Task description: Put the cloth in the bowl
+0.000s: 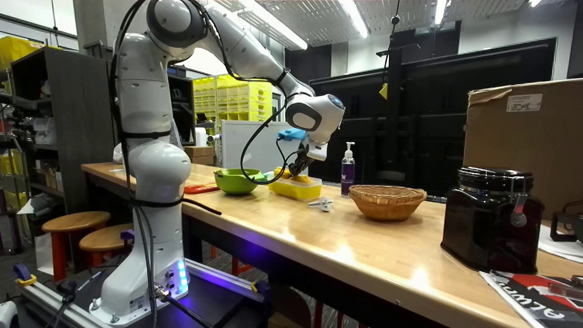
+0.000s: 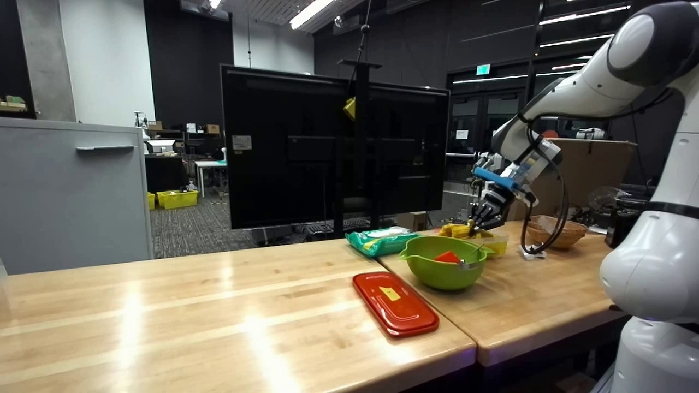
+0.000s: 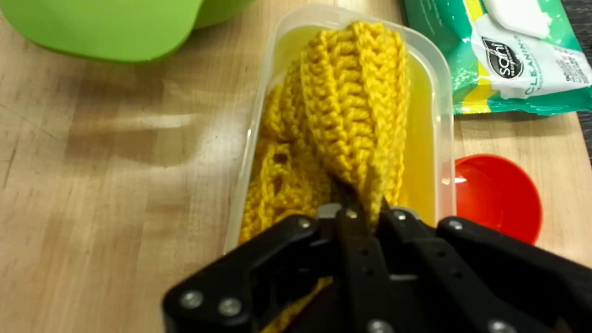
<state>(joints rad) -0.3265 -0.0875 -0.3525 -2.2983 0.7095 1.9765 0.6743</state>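
Bowl, green, at L: not my target, I'd judge. Inside I see a red item, bottom hidden.

Next R, near bowl but apart: my target tub, clear rim, yellow inside. Cloth, yellow crochet, is bunched in tub, top heaped above rim in both ext. views. Gripper clamped on a fold of it, per wrist cam. Can't tell if any wt. is off the tub floor.

Est.: grasp done, nearly all the job. To go: let go.

Writing, L to R:
- Red lid, L of bowl: yellow sticker, marks too small.
- Wipes pack, green, far side: I read "sani" in black logo (3rd letter fuzzy), smaller "PRO…" under, then "CLEANING". Rest n/r.
- Pump bottle, purple, far side, R of tub: print too small for me.
- Black jar, near R: clasp on front, nothing legible.
- Carton, behind jar: white label, tiny print, n/r.
- Magazine, nearest R: big white "ALW", remainder unclear.
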